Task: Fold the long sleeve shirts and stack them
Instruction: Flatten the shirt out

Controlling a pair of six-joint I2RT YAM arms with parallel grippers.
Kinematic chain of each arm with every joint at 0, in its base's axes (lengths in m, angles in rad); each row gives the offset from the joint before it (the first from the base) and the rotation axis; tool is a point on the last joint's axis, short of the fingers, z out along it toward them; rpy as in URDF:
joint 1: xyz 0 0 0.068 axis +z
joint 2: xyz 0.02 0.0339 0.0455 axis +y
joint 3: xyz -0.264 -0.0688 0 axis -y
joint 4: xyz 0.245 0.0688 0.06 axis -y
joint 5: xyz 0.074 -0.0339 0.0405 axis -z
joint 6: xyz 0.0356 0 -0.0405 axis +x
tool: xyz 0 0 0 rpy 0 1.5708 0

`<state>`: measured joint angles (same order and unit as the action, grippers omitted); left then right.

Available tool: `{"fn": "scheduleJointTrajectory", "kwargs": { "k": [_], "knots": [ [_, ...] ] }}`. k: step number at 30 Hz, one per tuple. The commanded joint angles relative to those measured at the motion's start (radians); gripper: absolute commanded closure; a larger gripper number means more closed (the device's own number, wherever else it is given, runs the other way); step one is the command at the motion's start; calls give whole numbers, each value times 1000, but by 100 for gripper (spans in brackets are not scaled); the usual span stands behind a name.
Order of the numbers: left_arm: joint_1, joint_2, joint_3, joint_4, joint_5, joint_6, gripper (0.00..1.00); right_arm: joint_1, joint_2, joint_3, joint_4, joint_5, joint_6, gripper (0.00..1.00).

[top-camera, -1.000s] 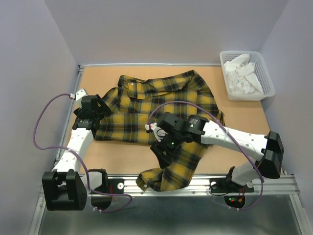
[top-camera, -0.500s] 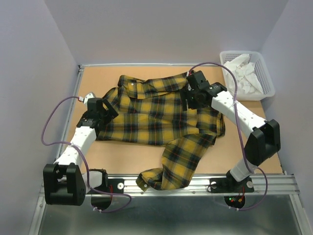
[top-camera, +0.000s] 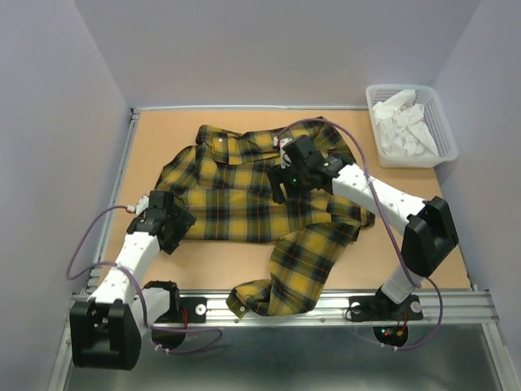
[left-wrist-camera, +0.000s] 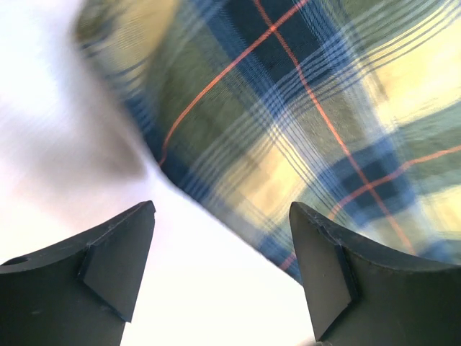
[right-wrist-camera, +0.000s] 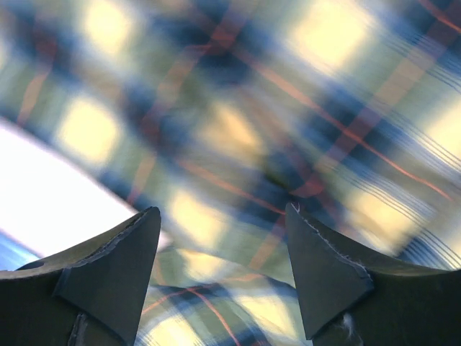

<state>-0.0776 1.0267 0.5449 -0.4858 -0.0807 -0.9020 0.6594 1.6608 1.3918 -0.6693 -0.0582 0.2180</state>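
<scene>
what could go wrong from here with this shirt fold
One sleeve of the plaid shirt drapes over the near edge of the table onto the rail; it may snag or drag when the shirt is pulled.
The left gripper is open at the hem, half over bare table, so it might close on too little cloth.
The right gripper is open over mid-shirt and could pinch several layers.

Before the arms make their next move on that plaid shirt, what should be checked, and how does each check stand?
1. Left claw open and empty: ok.
2. Right claw open and empty: ok.
3. Left claw at the shirt edge: ok.
4. Shirt lying flat: not ok; a sleeve trails over the table edge.
5. Basket away from both arms: ok.
6. Claw height above cloth: cannot tell.
</scene>
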Motion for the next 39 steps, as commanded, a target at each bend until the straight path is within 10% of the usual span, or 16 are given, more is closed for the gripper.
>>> {"fn": "scheduleJointTrajectory", "kwargs": {
  "k": [1, 23, 39],
  "knots": [
    [-4, -128, 39, -171, -91, -167, 14, 111, -41, -43, 123, -49, -100, 25],
    [68, 240, 408, 32, -298, 109, 16, 399, 410, 23, 231, -126, -189, 49],
    [68, 194, 391, 84, -320, 228, 16, 526, 251, 136, 16, -176, -289, 59]
  ]
}}
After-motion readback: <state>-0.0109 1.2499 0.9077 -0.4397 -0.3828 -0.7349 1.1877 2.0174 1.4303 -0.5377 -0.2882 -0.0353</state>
